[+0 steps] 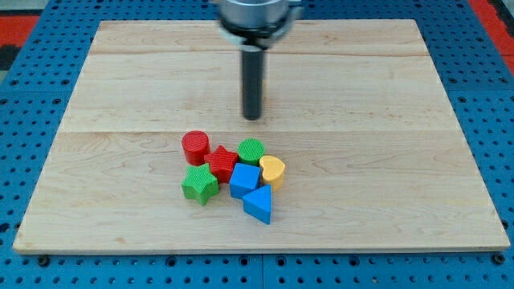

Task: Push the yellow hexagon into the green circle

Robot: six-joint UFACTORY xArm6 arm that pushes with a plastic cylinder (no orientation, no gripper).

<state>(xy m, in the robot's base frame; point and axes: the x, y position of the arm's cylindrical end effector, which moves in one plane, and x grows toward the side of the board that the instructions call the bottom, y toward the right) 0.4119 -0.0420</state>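
- Nearest the view's bottom lies a blue triangle block (259, 206). It looks like ridged plastic with sharp corners.
- Just above it sits a blue block (244, 180) with flat sides, and to its left a green star (199, 184) with lined ridges on top.
- The yellow block (273, 171) is on the right edge of the pile. Its shape is hard to tell; it looks rounded, more like a heart than a hexagon. It touches the blue block and sits just below the green circle (250, 150), very close or touching.
- A red star (222, 161) and a red round block (194, 148) fill the left side of the pile.
- The desk (401, 185) is smooth pale wood with long board lines.
- The tip (252, 119) is a dark straight rod end, behind the pile and apart from it, nearest the green circle. There is no claw on this arm, so nothing can be said to be spread or pinching.
- What could go wrong: the blocks are packed tight, so a push may shove the whole pile. Coming straight down would meet the bare table behind the green circle.
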